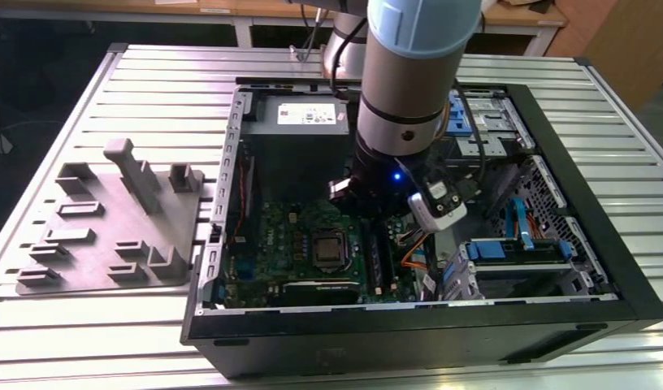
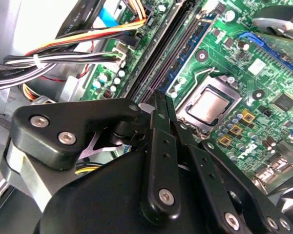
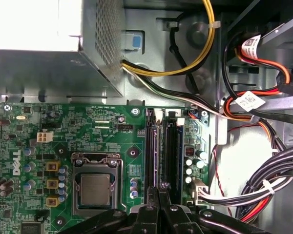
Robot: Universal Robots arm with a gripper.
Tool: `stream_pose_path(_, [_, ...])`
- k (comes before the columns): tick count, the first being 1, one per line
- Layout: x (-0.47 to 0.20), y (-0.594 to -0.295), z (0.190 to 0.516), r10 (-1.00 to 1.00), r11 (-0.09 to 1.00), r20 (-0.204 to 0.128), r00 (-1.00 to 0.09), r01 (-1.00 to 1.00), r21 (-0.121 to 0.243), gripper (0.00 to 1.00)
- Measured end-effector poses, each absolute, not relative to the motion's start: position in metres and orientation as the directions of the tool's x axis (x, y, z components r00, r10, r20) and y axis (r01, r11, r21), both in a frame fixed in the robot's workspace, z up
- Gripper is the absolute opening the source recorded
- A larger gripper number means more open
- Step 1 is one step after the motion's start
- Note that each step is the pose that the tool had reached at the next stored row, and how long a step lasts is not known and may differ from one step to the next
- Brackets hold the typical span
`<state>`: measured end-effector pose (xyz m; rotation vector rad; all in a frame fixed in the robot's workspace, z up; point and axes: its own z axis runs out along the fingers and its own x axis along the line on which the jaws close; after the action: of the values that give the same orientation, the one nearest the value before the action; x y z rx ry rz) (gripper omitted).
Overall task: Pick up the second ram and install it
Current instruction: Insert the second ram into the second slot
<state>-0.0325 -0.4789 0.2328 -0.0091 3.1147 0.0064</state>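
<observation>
Clenched tip to tip at the fingers [image 2: 161,146], with nothing visibly pinched between them. Parked with the gripper [image 3: 160,186] just over one end of two long black memory slots [image 3: 150,146], along the motherboard [image 3: 88,122] edge nearest the cable bundle [image 3: 283,161]. Probably shut this way to press down rather than to grasp. Judging the second ram [image 2: 158,58] to be the thin dark strip standing edge-on in the slot beneath the tips; hard to confirm. Counting one CPU socket [image 3: 95,187] and one grey fixture [image 1: 104,227] beside the case [image 1: 418,325].

Slatted metal table [image 1: 82,317], open computer case [image 1: 591,244] on it, grey moulded fixture tray [image 1: 93,236] beside case.
</observation>
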Motion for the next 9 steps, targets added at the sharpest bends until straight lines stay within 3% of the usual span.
stream_pose_path(9, [-0.0325,-0.4789,0.2314,-0.006,1.000,-0.027,-1.000,-0.006,0.004,0.11])
